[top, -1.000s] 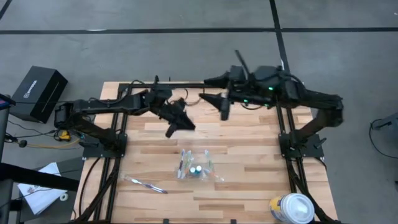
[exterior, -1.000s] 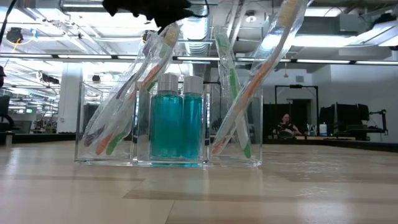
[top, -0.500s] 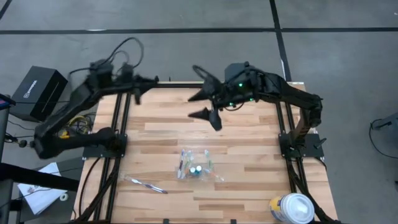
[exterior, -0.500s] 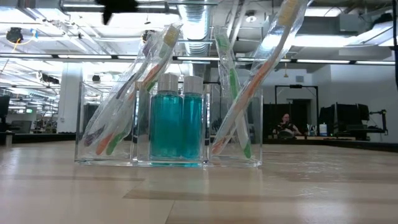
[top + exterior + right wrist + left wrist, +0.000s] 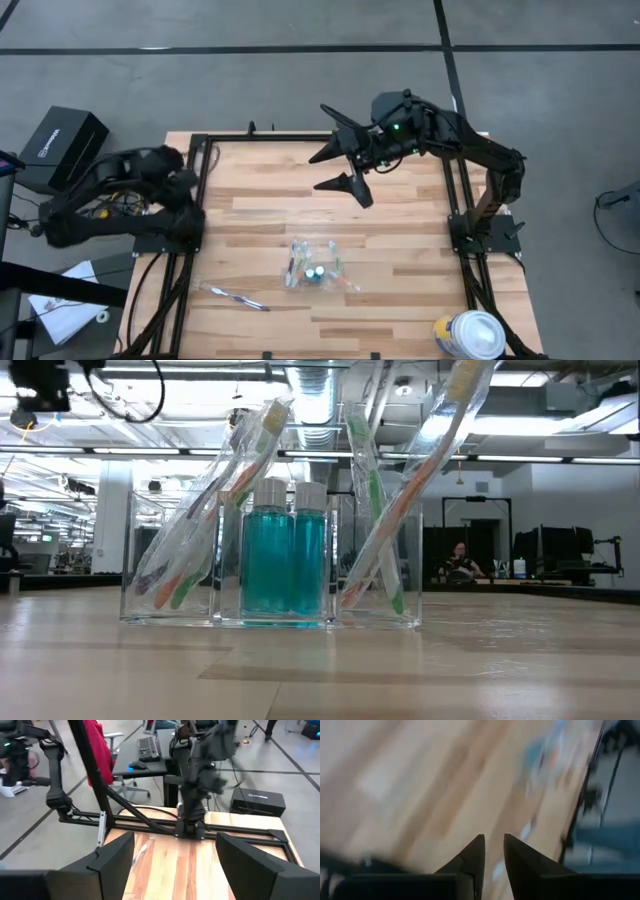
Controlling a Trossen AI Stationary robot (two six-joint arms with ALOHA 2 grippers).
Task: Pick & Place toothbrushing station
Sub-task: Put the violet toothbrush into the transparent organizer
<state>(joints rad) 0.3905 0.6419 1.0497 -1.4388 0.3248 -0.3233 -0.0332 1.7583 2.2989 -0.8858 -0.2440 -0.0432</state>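
Spread wide and empty, right gripper (image 5: 345,165) high behind clear upright plastic holder (image 5: 316,268), seemingly for reach; left gripper (image 5: 492,851) nearly closed, empty, moving fast at the left side.

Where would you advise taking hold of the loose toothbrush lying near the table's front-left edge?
Grip the loose toothbrush at mid-handle, coming straight down from above with the fingers across its length. It lies flat on the table, slim, apart from the clear holder, so nothing blocks either side.

Holder (image 5: 316,265) mid-table; 1 toothbrush (image 5: 233,296) left of it; canister (image 5: 470,334) front-right corner.
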